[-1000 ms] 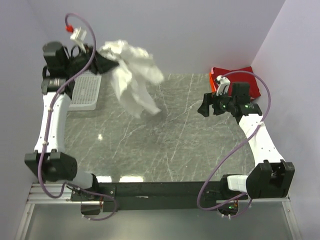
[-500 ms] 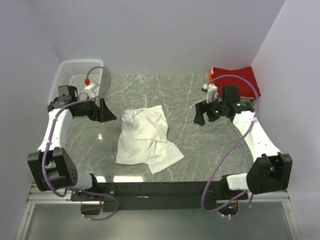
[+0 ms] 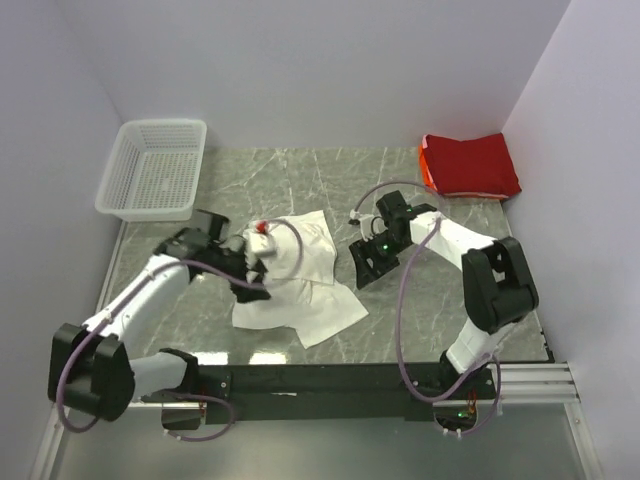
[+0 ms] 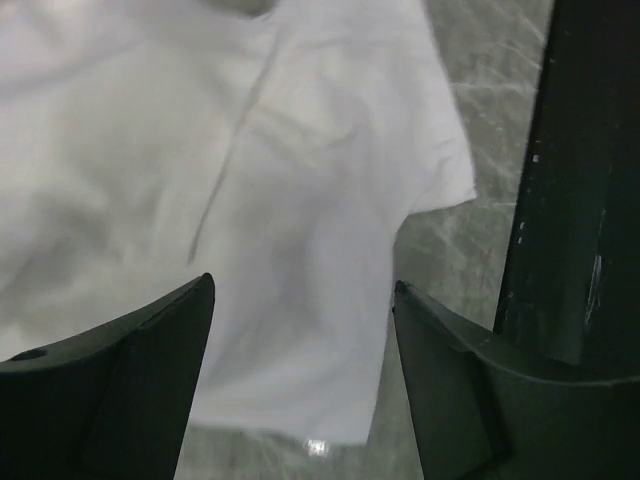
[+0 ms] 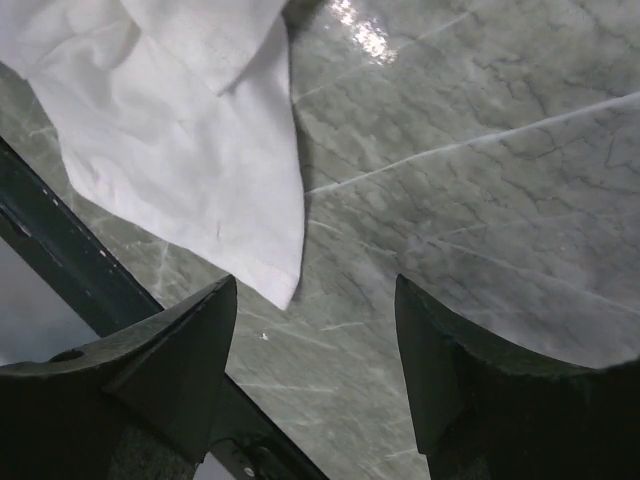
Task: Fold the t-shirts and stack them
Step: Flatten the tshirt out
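The white t-shirt (image 3: pixel 300 285) lies crumpled on the marble table (image 3: pixel 420 180), left of centre. My left gripper (image 3: pixel 252 268) is open just above its left part; the shirt (image 4: pixel 250 180) fills the left wrist view between the fingers. My right gripper (image 3: pixel 362 268) is open and empty over bare table beside the shirt's right edge; a corner of the shirt (image 5: pixel 200 160) shows in the right wrist view. The red t-shirt (image 3: pixel 468 165) lies folded at the far right corner.
A white mesh basket (image 3: pixel 153 170) stands at the far left corner. The black front rail (image 3: pixel 330 378) runs along the table's near edge and shows in the right wrist view (image 5: pixel 70 270). Walls close in on the left, back and right.
The white shirt went from hanging in the left gripper to lying on the table. Both grippers have since moved in and down to the shirt, left onto it, right beside its right edge.
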